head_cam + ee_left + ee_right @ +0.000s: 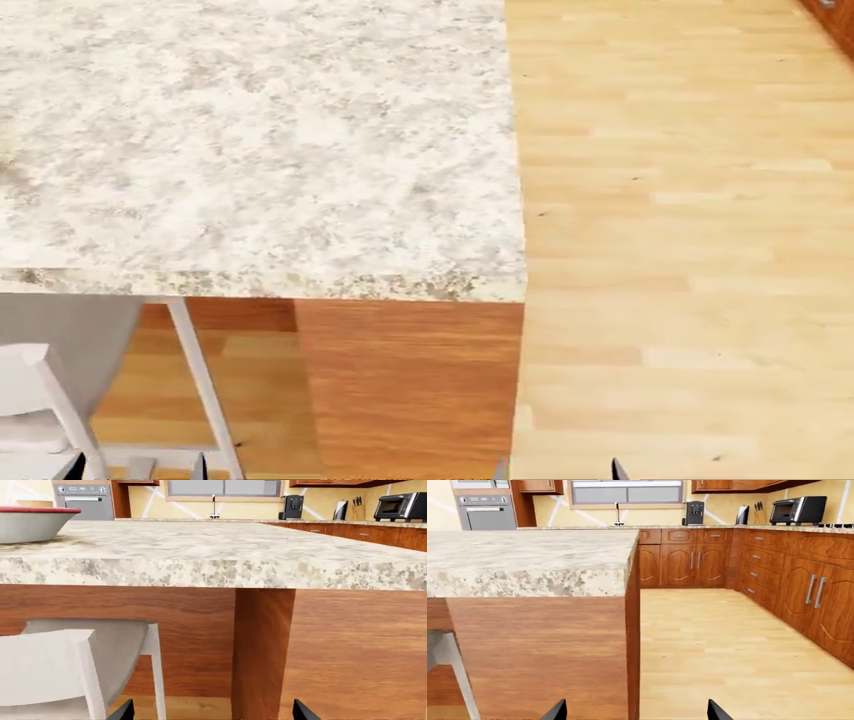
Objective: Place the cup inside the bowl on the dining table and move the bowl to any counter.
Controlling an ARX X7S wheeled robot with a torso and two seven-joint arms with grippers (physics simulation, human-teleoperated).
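- The dining table [254, 140] fills the upper left of the head view: pale speckled granite top with its corner near the middle of the frame, wood panel underneath.
- The bowl [30, 524] only shows up in the left wrist view, at the upper left edge of the frame. It's sitting on the table top, red rim and greyish-white side visible, partly cut off by the frame edge.
- I can't make out the cup in any view, so I can't say where it is.
- The left gripper [212, 711] is low down, below the table edge, facing the wood table leg [263, 650]. Only two dark fingertips poke in at the bottom edge, spread well apart with nothing between them.
- The right gripper [635, 711] is the same deal: two dark tips at the bottom of its frame, apart and empty, pointing at the table's corner panel.
- A white chair [73, 665] sits in the lower left of the left wrist view, tucked at the table, and also in the lower left of the head view.
- The counter [740, 528] runs along the back and right in the right wrist view, over wood cabinets [787, 580], with a coffee maker [694, 513] and a toaster oven [798, 510] on it.
- A wall oven [486, 511] sits in the upper left there.
- Light wood floor [681, 250] takes up the right side of the head view.
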